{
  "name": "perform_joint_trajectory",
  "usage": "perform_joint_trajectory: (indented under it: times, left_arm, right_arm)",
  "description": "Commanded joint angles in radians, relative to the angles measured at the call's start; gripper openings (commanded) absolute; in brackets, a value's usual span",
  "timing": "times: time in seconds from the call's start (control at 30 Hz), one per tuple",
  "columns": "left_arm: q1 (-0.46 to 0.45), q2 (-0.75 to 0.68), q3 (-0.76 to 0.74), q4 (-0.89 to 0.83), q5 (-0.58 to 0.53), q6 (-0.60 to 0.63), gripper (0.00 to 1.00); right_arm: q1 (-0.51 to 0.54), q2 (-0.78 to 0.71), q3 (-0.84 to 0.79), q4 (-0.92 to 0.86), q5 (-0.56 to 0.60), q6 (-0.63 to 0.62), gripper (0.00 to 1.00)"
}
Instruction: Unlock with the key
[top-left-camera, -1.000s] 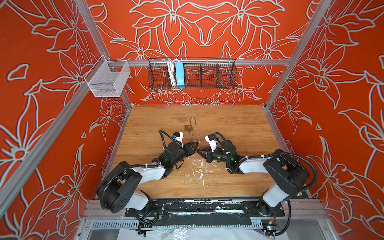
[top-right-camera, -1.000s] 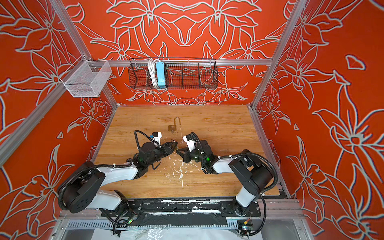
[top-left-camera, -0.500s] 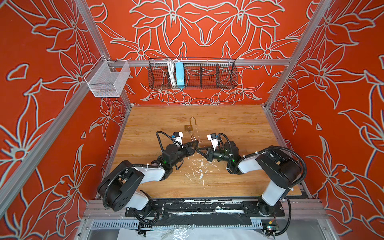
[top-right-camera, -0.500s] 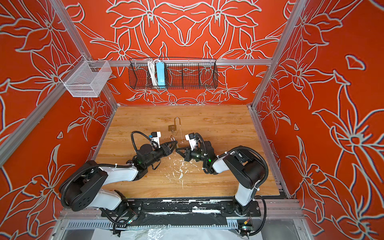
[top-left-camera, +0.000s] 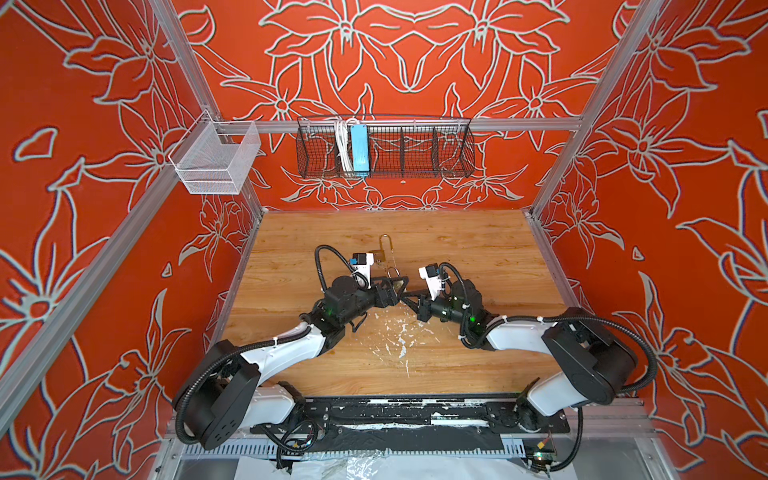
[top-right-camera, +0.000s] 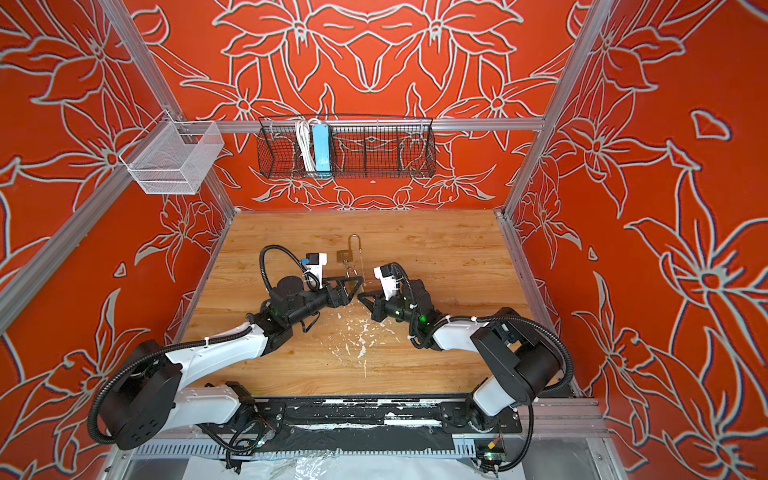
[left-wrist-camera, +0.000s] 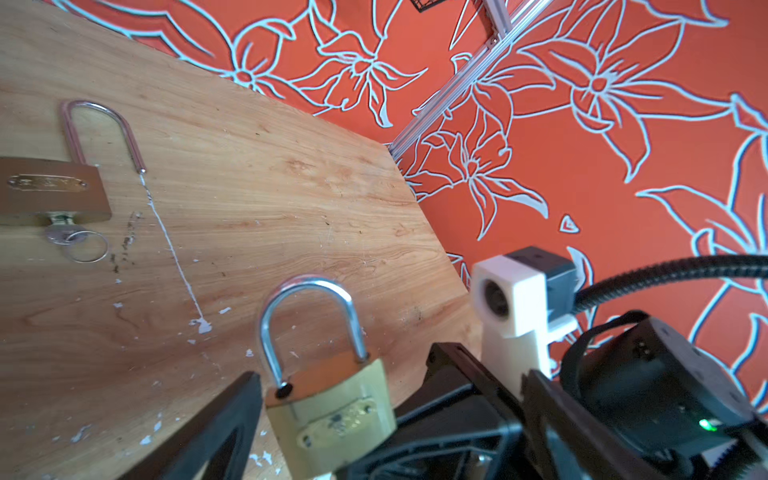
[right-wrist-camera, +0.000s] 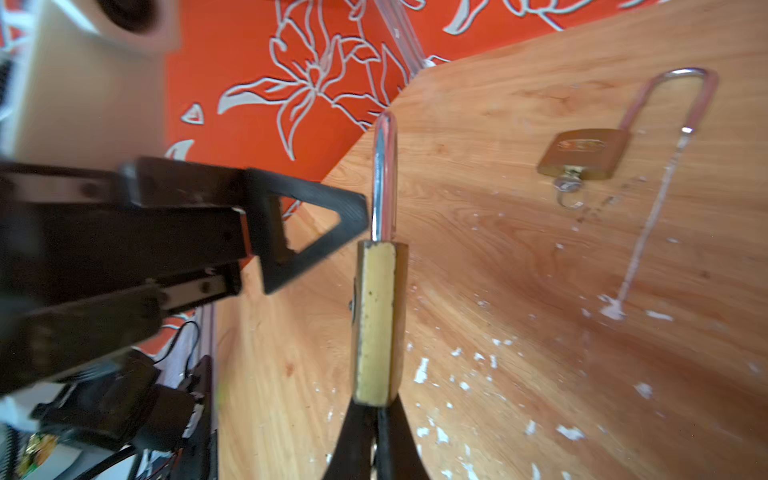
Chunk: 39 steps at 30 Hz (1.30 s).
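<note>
A short-shackled brass padlock (left-wrist-camera: 332, 411) hangs above the wooden table (top-left-camera: 478, 257) between both grippers, also in both top views (top-left-camera: 398, 285) (top-right-camera: 353, 277). My right gripper (right-wrist-camera: 376, 415) is shut right under the padlock's (right-wrist-camera: 378, 324) base, on the key. The key is almost hidden between the fingers. My left gripper (left-wrist-camera: 332, 399) is open, its fingers (right-wrist-camera: 320, 232) standing on either side of the padlock body without pressing it. Its shackle (left-wrist-camera: 307, 316) stands up; whether it has sprung I cannot tell.
A second brass padlock (top-left-camera: 380, 254) (left-wrist-camera: 50, 191) lies further back with its long shackle open and a key and ring (left-wrist-camera: 62, 235) in it. White flecks (top-left-camera: 395, 336) mark the wood. A black wire basket (top-left-camera: 386, 149) and a white mesh basket (top-left-camera: 216, 162) hang on the walls.
My left gripper has opened and let go of the padlock body it was clamping. The right gripper stays shut under the padlock, which now hangs from it alone.
</note>
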Motion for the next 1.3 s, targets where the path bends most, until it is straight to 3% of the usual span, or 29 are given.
perform_joint_trajectory:
  times: [0.0, 0.37, 0.63, 0.87, 1.27]
  left_arm:
    - [-0.002, -0.004, 0.015, -0.080, 0.015, 0.077, 0.97]
    - [0.002, -0.010, 0.009, -0.084, 0.013, 0.090, 0.97]
    - [-0.001, 0.125, 0.048, -0.012, 0.109, -0.001, 0.99]
    - [-0.037, 0.155, 0.026, 0.039, -0.035, -0.055, 0.92]
    - [-0.069, 0.217, 0.025, 0.098, -0.080, -0.118, 0.80]
  right_arm:
    - [-0.006, -0.043, -0.015, 0.026, 0.046, -0.031, 0.00]
    - [-0.026, -0.070, -0.049, 0.067, 0.062, -0.020, 0.00]
    - [-0.029, -0.072, -0.062, 0.105, 0.047, -0.006, 0.00]
    - [-0.029, -0.056, -0.061, 0.131, 0.023, 0.008, 0.00]
    - [-0.023, -0.042, -0.047, 0.122, 0.016, 0.003, 0.00]
